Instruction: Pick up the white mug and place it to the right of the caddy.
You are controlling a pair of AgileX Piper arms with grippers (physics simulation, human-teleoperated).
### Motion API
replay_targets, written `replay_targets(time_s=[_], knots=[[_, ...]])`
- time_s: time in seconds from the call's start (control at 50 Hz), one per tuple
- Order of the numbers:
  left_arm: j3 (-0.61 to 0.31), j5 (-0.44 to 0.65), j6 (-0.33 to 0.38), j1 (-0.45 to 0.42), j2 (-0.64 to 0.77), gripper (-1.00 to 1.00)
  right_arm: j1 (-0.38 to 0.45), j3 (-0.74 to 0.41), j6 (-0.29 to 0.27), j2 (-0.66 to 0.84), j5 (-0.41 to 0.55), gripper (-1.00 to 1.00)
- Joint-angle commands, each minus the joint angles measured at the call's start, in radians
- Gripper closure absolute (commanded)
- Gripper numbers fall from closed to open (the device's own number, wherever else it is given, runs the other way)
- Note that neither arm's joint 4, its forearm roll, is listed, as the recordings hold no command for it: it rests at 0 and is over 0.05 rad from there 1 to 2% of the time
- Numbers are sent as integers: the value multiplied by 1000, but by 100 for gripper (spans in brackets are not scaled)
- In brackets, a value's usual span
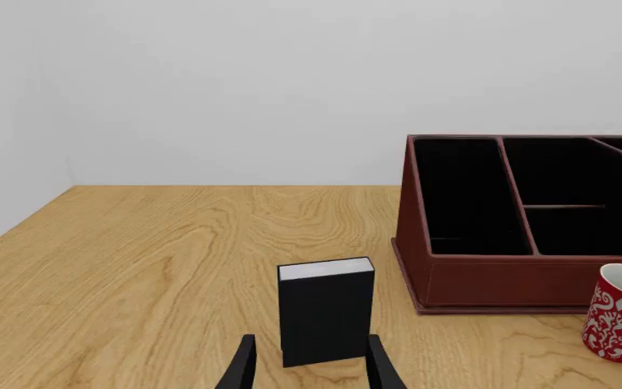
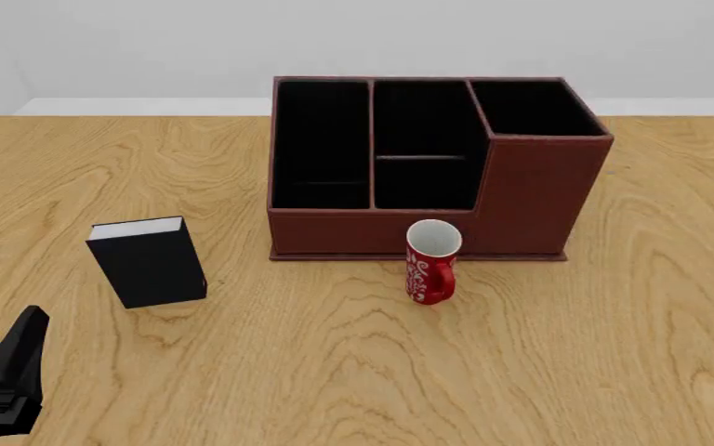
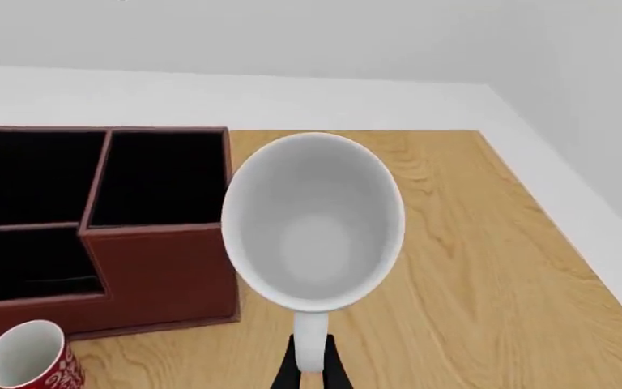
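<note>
Right gripper (image 3: pixel 308 366) pinches the white mug (image 3: pixel 313 220) by its handle, carried just ahead of the fingers with the caddy (image 3: pixel 159 267) beyond and beside it. Lower gently (keeping the rim level), clear of the caddy's wall, before releasing.

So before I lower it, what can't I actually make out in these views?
- Right tool: front view shows none of it, only a grey blur at the right edge.
- White mug: seen whole only in the right wrist view; its height above the table can't be judged.
- Left tool: tips only, the rest cut off by the frame edge.
</note>
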Motion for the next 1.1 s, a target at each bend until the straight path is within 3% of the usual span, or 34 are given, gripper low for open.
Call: replay_targets(time_s=[0.02, 0.74, 1.1], knots=[[0, 0, 0, 0, 0, -100, 1, -23, 37, 81, -55, 100], [0, 0, 0, 0, 0, -100, -48, -10, 65, 322, -232, 100], [0, 0, 0, 0, 0, -100, -57, -42, 75, 419, -270, 100]])
